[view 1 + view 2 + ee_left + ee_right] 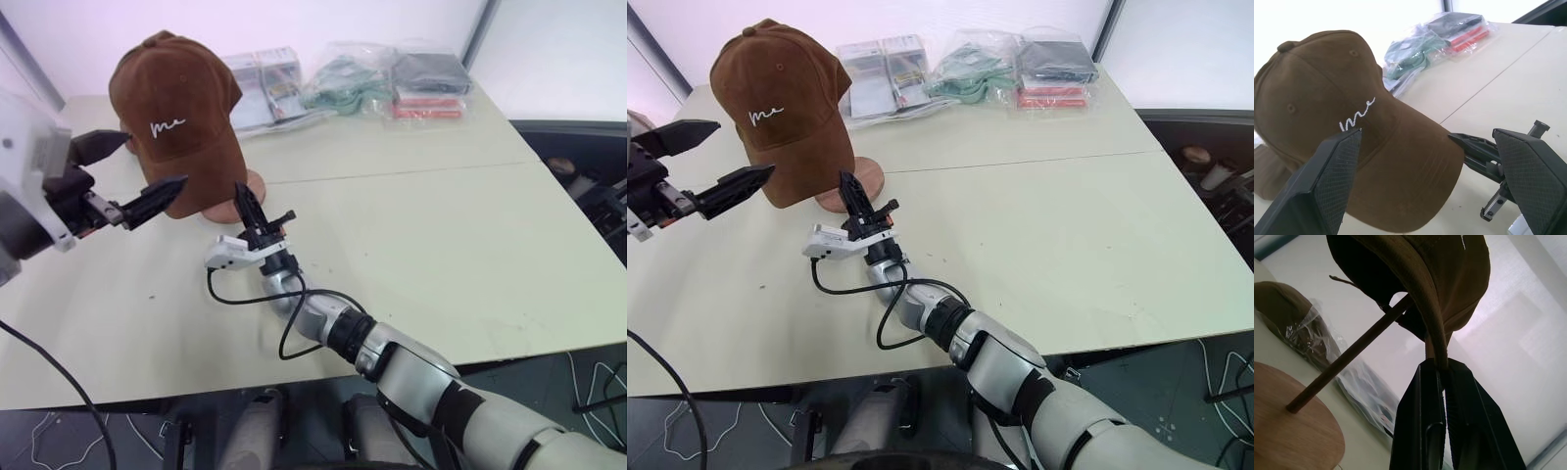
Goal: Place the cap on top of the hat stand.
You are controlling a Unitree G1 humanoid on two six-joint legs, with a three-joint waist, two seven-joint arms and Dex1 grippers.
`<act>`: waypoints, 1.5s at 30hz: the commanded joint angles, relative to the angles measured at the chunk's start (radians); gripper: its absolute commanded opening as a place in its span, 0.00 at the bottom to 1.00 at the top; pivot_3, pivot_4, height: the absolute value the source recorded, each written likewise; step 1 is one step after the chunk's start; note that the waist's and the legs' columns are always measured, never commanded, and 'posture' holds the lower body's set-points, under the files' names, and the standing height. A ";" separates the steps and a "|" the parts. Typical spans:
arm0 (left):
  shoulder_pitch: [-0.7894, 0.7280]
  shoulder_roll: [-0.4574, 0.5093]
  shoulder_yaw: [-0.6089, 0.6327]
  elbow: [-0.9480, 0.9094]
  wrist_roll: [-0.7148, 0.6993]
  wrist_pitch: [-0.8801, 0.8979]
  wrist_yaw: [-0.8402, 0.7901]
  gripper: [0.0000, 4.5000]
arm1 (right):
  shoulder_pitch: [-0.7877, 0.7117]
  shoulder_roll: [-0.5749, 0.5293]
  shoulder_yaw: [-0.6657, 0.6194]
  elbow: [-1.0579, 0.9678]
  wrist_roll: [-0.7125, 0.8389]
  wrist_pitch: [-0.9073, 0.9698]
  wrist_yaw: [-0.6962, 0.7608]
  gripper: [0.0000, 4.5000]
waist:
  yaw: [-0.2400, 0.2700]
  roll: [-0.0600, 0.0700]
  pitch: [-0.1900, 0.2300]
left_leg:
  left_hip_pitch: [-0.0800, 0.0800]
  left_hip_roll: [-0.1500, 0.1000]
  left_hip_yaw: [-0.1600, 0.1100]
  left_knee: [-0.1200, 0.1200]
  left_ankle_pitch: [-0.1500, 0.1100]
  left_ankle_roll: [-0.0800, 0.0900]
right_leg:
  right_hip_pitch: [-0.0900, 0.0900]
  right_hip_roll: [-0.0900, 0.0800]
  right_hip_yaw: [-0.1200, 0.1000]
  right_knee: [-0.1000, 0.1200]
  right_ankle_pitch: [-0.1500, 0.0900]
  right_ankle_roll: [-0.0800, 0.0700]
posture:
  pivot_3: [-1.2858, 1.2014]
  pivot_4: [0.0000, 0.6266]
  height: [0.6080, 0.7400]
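1. The cap (176, 122) already sits over the top of the hat stand (850, 186): crown up, white script facing the left gripper, brim hanging down toward the table (421, 225).
2. Of the stand, the head views show the round wooden base poking out beside the brim; the right wrist view shows the thin rod rising from the base into the crown.
3. Right gripper (247, 206): fingers pressed together, pinching the brim edge from below (clear in the right wrist view). Arm reaches across from the right; gripper angled up and toward the robot's left, tips at the brim's lower rim, right next to the base.
4. Left gripper (122, 176): fingers spread, holding nothing, roughly level and pointing at the cap's front. One finger (1327, 181) crosses the view just below the script; whether it touches the fabric I can't tell.
5. Key relation: the brim sits between the right fingers, so the right arm is the one in contact; the left is just beside the cap. Brim runs downward from the crown toward the right gripper.
6. Judgement: placement is essentially done; what's left looks like releasing the brim and backing the right arm off without dragging the cap or tipping the stand.
7. Bagged items (343, 83) lie at the far end of the table, well apart.
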 commanded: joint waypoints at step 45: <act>-0.128 -0.019 -0.148 0.066 0.072 -0.118 -0.025 1.00 | 0.052 -0.073 -0.014 -0.157 -0.041 0.024 0.502 0.81 | 0.003 0.000 0.000 | 0.000 0.000 0.000 -0.006 0.002 -0.003 | 0.001 0.000 0.000 -0.001 0.000 -0.001 | 0.52 0.24 1.00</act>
